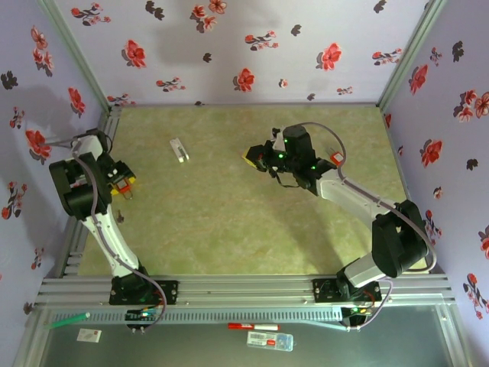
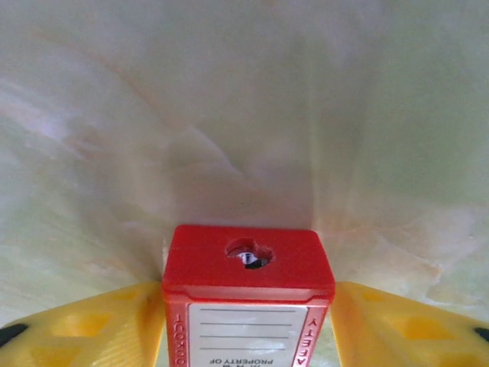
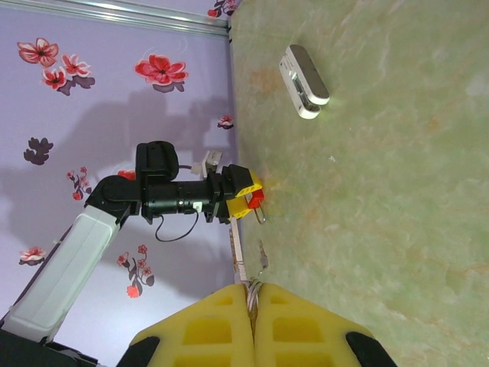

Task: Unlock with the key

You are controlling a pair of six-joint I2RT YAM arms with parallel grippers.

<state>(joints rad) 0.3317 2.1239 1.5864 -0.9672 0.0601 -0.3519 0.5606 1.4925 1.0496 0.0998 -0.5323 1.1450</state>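
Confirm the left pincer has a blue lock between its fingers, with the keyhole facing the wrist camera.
One detail is wrong: the lock in the left pincer is red, not blue. The left wrist view shows it, with the keyhole facing the camera as you said.

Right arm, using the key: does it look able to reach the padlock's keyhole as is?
No. The padlock sits in the left tool with its keyhole uncovered, but the key lies on the table near it, not in the right tool. Long reach, too.
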